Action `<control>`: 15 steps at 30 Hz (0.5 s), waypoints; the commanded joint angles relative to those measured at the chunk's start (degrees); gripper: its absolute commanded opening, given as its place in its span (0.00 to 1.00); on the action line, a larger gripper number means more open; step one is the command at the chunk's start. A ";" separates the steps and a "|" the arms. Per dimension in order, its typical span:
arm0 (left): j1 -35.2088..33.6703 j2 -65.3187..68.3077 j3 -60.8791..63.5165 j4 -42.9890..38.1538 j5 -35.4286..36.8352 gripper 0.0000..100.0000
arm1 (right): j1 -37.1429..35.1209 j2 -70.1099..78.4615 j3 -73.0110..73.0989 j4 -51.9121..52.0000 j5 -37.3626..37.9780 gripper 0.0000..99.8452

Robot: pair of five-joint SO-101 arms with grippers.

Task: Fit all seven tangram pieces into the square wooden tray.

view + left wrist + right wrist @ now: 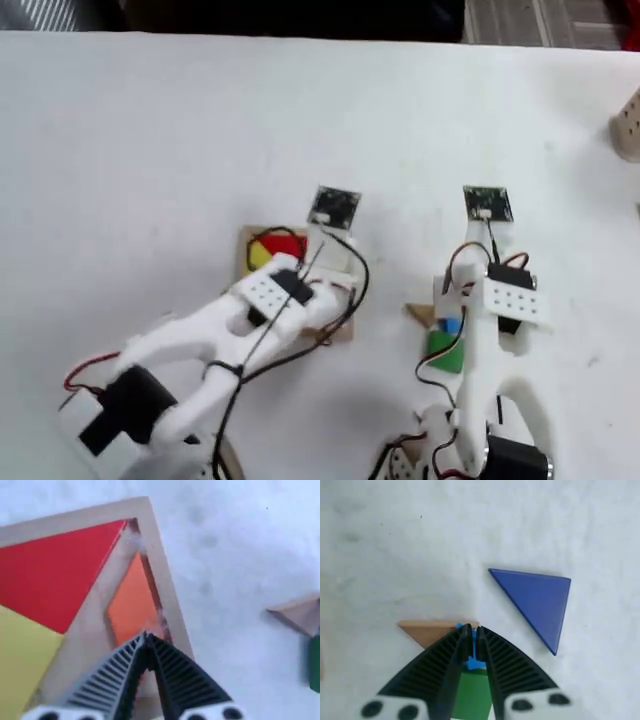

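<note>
High view: my left arm [230,330] lies out over the wooden tray [245,240] on the white table [150,150]. A red triangle [287,244] and a yellow piece [259,257] show in the tray's far corner. My right arm [490,340] stands well apart from the tray, above a small cluster outside it. That cluster is a plain wooden triangle [420,313], a light blue piece [450,325] and a green piece [443,352], close against one another. A beige perforated object [627,125] sits at the table's edge.

Left wrist view: the fingers of my left gripper [147,639] are pressed together, their tips meeting over the orange piece [131,600]. I cannot tell whether they touch it. The orange piece sits inside the tray against its rim [165,590]. The red triangle [55,575] fills the corner, with the yellow piece [22,655] touching it. A bare strip of tray floor runs between red and orange. Outside the tray I see the wooden triangle [300,614] and the green piece [315,662].

Right wrist view: my right gripper [470,630] is empty above the light blue piece [475,665], part of which shows between my fingers. The green piece [472,697] is under them, and the wooden triangle [427,630] lies at my fingertips. A dark blue triangle [537,600] lies flat on the table nearby, apart from the rest.
</note>
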 commanded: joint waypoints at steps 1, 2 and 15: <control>-2.59 -1.45 0.18 0.18 -0.35 0.02 | -0.75 -0.57 -0.26 -1.01 0.79 0.02; -3.21 -1.36 0.35 -0.44 -0.35 0.02 | -0.75 -0.57 -0.26 -1.01 0.79 0.02; -4.35 -1.80 0.53 3.52 -4.40 0.02 | -0.75 -0.57 -0.26 -1.01 0.79 0.02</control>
